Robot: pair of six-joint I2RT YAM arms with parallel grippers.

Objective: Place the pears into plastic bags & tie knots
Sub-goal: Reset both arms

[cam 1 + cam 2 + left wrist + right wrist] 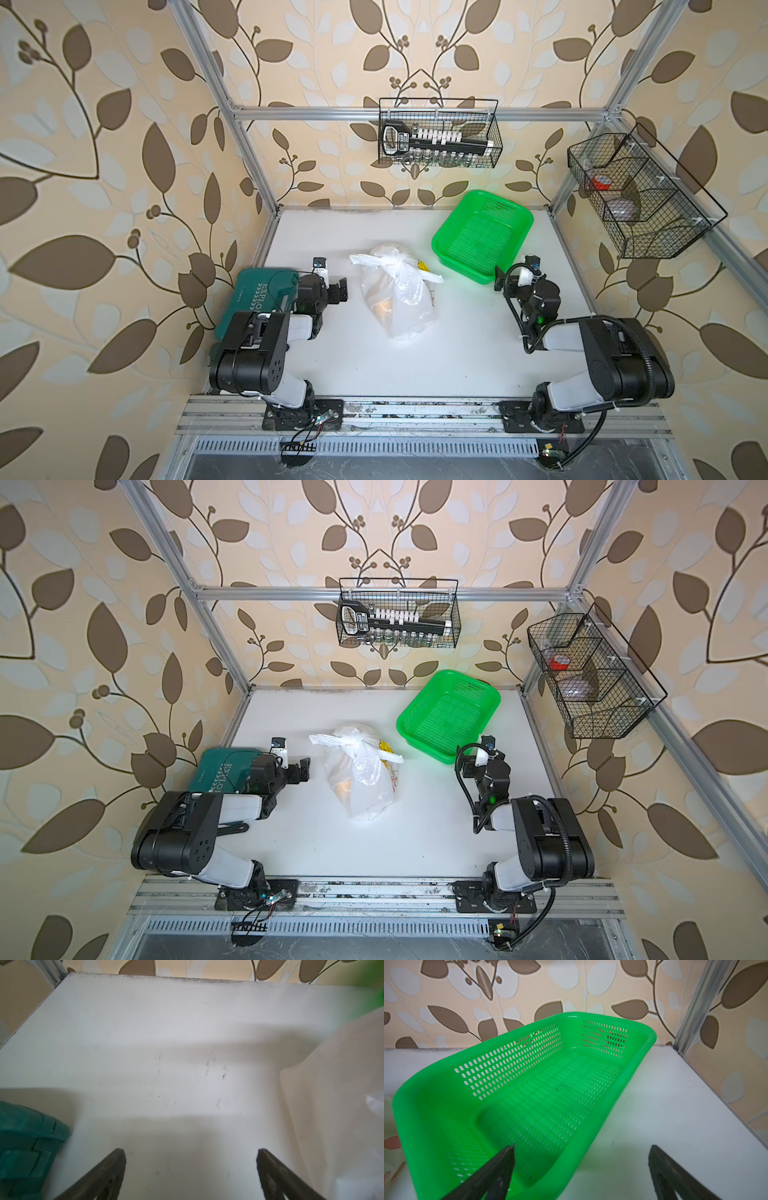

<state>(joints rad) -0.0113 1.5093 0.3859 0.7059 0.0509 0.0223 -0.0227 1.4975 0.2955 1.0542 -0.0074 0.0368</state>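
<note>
Jaws first: my left jaws (191,1167) stand wide apart at the bottom of the left wrist view with nothing between them, only bare white bench (166,1064). My right jaws (581,1169) are just as wide and empty, one finger over the near corner of the green basket (529,1095), which holds nothing.

Moving outward, in both top views the plastic bag (399,299) lies mid-frame on the bench, between my two arms and apart from both. My left jaws (332,286) sit just to its left, beside the dark green case (262,295); my right jaws (515,274) are further off to its right, at the basket's lower right corner. The bag looks full and closed: its handle loops are twisted into a knot (388,262) at its upper end, tails sticking out left and right. An orange shape shows dimly through the film, which I take for one of the pears (380,306); I cannot count the rest.

By my judgement the work is done or nearly so. If I must lift it, the film is thin, slippery and easily torn, and the fruit inside will shift and sag. I would take hold at the knot, where the plastic is bunched and strongest, not on the bulging side.
</note>
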